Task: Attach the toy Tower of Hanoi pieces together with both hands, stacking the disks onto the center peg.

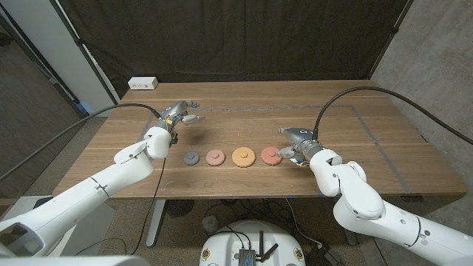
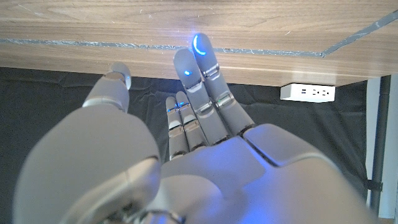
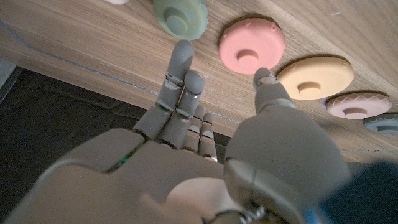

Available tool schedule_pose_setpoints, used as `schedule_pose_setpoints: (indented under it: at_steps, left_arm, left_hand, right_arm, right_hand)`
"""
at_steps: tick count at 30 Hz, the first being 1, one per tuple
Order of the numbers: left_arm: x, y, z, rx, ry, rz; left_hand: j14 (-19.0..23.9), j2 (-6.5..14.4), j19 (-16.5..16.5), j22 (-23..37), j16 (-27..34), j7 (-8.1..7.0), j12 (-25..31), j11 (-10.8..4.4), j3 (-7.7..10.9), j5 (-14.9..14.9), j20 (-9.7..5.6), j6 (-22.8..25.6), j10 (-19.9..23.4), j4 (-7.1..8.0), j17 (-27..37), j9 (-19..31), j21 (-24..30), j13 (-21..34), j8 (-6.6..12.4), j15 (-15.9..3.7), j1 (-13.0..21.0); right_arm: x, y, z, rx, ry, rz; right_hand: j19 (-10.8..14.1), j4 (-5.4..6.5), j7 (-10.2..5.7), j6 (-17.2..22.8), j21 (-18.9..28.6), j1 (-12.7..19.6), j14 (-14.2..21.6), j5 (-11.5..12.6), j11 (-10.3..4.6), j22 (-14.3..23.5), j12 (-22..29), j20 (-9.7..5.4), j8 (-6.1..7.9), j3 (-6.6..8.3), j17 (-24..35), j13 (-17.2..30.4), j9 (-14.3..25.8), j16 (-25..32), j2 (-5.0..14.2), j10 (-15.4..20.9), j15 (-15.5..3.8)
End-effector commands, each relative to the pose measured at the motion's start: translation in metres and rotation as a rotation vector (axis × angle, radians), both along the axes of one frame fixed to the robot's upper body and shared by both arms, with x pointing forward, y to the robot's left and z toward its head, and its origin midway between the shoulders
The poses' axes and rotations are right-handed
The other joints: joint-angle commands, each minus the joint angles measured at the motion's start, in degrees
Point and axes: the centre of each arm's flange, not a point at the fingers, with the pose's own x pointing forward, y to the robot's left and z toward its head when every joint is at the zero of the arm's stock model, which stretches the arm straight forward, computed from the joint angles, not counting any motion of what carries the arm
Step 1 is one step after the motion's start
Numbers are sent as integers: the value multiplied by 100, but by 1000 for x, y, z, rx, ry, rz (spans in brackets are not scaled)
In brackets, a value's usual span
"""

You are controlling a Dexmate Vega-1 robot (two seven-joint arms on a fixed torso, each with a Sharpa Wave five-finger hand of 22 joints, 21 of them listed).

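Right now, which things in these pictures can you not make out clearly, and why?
Green disk: right wrist view, cut off by the picture's edge.
White thing beside it: same view, only a sliver at the edge; unidentifiable.
Greyish disk: same view, cut off by the edge, blurred.

counter: brown wood-grain counter [image 1: 244, 125], matt
disks: round pastel plastic disks [image 3: 252, 46], smooth, matt
robot hand: grey plastic right robot hand [image 3: 186, 149], satin sheen
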Motion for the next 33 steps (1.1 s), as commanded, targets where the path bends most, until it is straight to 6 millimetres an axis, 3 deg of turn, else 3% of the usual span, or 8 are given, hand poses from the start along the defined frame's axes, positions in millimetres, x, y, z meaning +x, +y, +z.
schedule_pose_setpoints:
  at_steps: [1, 33]
  left_arm:
    - [1, 2, 0, -3, -1, -6]
    - [5, 8, 0, -4, 1, -11]
  left_hand:
    - [-29, 68, -37, 1, 49, -23, -23, 7, -27, 22, -557, 38, 59, 19, 14, 16, 60, 12, -27, -309, -4]
    - [-49, 91, -59, -83, 116, -15, -36, 9, -57, 37, -565, 63, 103, 19, -41, 18, 164, 33, -31, -310, -5]
  right_arm:
    - [2, 14, 1, -26, 40, -15]
    - [17, 33, 0, -56, 124, -54]
  right_hand:
    - [-34, 6, 18, -71, 77, -18, -1, -30, 19, 4, 33, -615, -14, -21, 0, -8, 4, -4, 61, -8, -618]
    - [-179, 32, 49, -235, 284, -38, -109, -52, 67, -193, 67, -612, 23, -171, -217, -88, -21, -15, 102, -48, -618]
